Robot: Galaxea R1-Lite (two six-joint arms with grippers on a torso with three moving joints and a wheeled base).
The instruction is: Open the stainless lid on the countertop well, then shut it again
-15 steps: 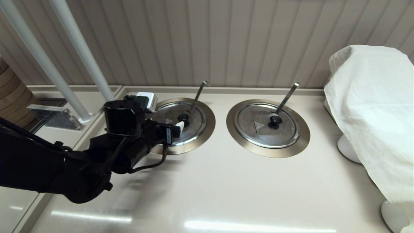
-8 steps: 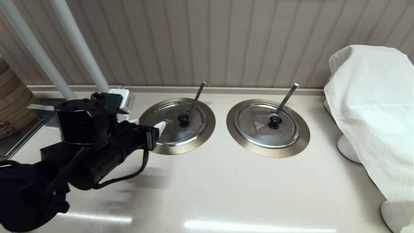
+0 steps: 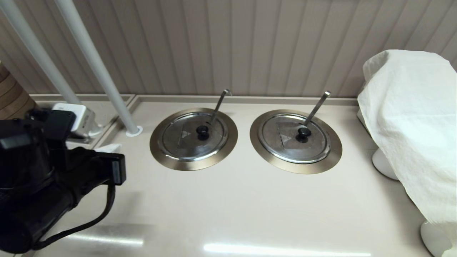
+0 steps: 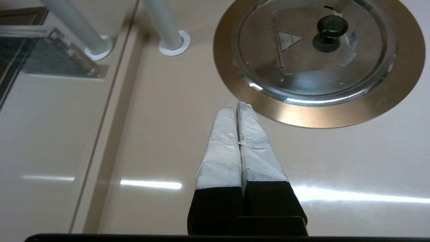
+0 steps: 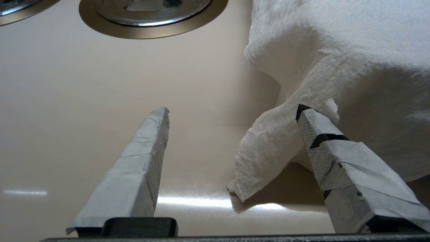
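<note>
The stainless lid (image 3: 185,137) lies flat and seated in the countertop well, inside its bronze rim ring (image 3: 192,165). Its black knob (image 3: 202,131) stands free, and the thin hook-tipped handle (image 3: 219,103) rises through the edge notch. My left gripper (image 3: 109,147) hovers over the counter to the left of the well, shut and holding nothing. In the left wrist view its taped fingertips (image 4: 239,107) are pressed together just short of the rim (image 4: 336,117), with the lid (image 4: 302,77) beyond. My right gripper (image 5: 231,112) is open, low by the white cloth, out of the head view.
A twin lid (image 3: 292,141) with a flat-tipped handle (image 3: 317,105) sits to the right. A white cloth (image 3: 410,117) drapes over something on white feet (image 3: 383,164) at the far right. Two white poles (image 3: 93,60) rise at the back left.
My left arm has pulled back from beside the lid's knob, leftward and toward the front edge. The lid stays seated in the well throughout.
</note>
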